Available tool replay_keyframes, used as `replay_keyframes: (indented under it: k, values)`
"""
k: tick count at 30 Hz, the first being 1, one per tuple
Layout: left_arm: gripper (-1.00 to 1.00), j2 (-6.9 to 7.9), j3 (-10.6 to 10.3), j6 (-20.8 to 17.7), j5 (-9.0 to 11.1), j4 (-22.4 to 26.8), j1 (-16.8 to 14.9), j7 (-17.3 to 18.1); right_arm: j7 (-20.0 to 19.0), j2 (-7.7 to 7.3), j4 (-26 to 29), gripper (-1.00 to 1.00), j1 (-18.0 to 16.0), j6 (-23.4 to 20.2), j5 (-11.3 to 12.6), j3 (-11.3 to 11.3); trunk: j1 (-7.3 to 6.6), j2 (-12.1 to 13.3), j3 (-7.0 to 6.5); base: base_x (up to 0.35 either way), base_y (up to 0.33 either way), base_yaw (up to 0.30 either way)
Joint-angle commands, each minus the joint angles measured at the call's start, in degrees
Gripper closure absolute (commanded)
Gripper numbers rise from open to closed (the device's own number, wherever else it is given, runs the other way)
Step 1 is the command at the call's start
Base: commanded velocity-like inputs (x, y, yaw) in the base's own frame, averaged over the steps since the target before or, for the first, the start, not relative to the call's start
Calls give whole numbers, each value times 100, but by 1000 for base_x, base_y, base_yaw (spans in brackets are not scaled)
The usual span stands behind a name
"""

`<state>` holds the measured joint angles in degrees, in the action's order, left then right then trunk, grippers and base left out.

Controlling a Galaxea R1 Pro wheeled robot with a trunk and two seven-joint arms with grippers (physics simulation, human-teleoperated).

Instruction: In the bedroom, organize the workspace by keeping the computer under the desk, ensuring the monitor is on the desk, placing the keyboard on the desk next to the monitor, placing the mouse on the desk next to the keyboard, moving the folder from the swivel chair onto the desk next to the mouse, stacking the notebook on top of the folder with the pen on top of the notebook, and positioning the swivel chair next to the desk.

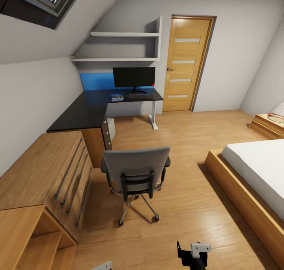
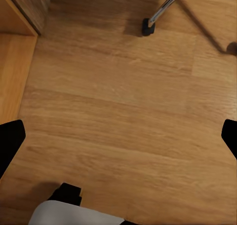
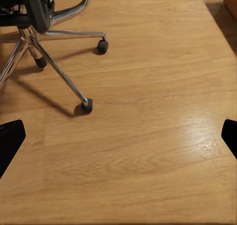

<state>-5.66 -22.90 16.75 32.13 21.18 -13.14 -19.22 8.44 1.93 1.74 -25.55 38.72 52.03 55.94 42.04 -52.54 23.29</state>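
Observation:
The grey swivel chair point(image 1: 136, 169) stands on the wood floor with its back towards me, well short of the black desk point(image 1: 83, 112); its seat is hidden. On the desk's far wing stand the monitor point(image 1: 134, 77) and, in front of it, the keyboard point(image 1: 140, 96). To the keyboard's left lies the blue folder point(image 1: 117, 97) with something dark on it. The mouse, notebook and pen are too small to make out. The light grey computer point(image 1: 111, 128) sits under the desk. My left gripper point(image 2: 118, 138) and right gripper point(image 3: 118, 138) hang open over bare floor, near the chair's castors point(image 3: 87, 105).
A wooden dresser point(image 1: 51, 171) and an open shelf unit point(image 1: 31, 238) line the left wall. A bed point(image 1: 256, 171) on a wooden frame fills the right, with a low nightstand point(image 1: 270, 126) beyond. The door point(image 1: 185, 64) is shut. Open floor lies between chair and bed.

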Motion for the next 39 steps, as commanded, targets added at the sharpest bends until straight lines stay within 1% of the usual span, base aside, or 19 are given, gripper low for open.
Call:
replay_keyframes:
  k: [1,14,18,19,20,22,23,24,25,26,27,29,30,31,33,34,36,38,39]
  values:
    - [-100,3,-49,26,42,0,-5,-39,53,1,2,-100,-3,2,1,48,22,-46,21,-62,0,0]
    - [-100,3,-47,30,39,0,-5,-46,53,-1,2,-100,-3,-8,-7,49,308,-567,246,-12,0,0]
    - [-100,3,-69,-30,55,59,-10,-46,47,-4,18,-100,-3,-1,-27,53,395,-728,318,0,0,0]
    - [-100,3,-71,-86,59,155,-59,-51,47,-1,38,-100,-3,-14,-31,53,417,-768,336,0,0,0]
    - [-100,3,-72,-273,66,327,-208,-58,54,14,102,-100,-7,-33,-35,51,439,-808,354,0,0,0]
    - [-100,3,-73,-456,66,423,-324,-63,57,30,194,-100,-13,-48,-36,47,483,-888,390,0,0,0]
    - [-100,3,-74,-649,65,506,-461,-80,62,38,316,-100,-22,-77,-37,44,505,-928,408,0,0,0]
    - [-100,3,-74,-740,65,545,-536,-98,63,41,379,-100,-27,-100,-37,43,527,-969,426,0,0,0]
    - [-100,0,-74,-902,65,628,-699,-166,69,46,504,-100,-52,-175,-36,40,549,-1009,444,0,0,0]
    - [-100,-2,-74,-1040,65,719,-862,-277,79,50,611,-100,-125,-301,-37,37,571,-1049,462,0,0,0]
    - [-100,-3,-74,-1176,65,811,-1024,-426,94,55,694,-100,-280,-521,-39,35,593,-1089,480,0,0,0]
    - [-100,-4,-74,-1437,65,918,-1278,-654,111,69,783,-100,-653,-1073,-42,32,637,-1169,516,0,0,0]
    - [-100,-5,-74,-1490,67,933,-1326,-685,113,75,797,-100,-741,-1209,-42,32,659,-1209,534,0,0,0]
    - [-100,-5,-74,-1568,71,955,-1394,-726,117,83,818,-100,-900,-1439,-43,32,681,-1249,552,0,0,0]
    - [-100,-12,-70,-1642,92,948,-1477,-766,115,93,836,-100,-1160,-1737,-43,31,725,-1329,588,0,0,0]
    - [-100,-10,-55,-1644,100,777,-1500,-772,115,98,819,-100,-1239,-1818,-43,34,747,-1370,605,0,0,0]
    - [-100,-8,-56,-1589,96,591,-1508,-774,114,102,786,-100,-1266,-1825,-46,51,791,-1450,641,0,0,0]
    - [-100,0,-51,-1280,91,411,-1514,-776,94,100,738,-100,-1287,-1670,-62,75,835,-1530,677,0,0,0]
    - [-100,1,-51,-1243,91,396,-1515,-776,91,100,735,-100,-1289,-1636,-64,77,857,-1570,695,0,0,0]
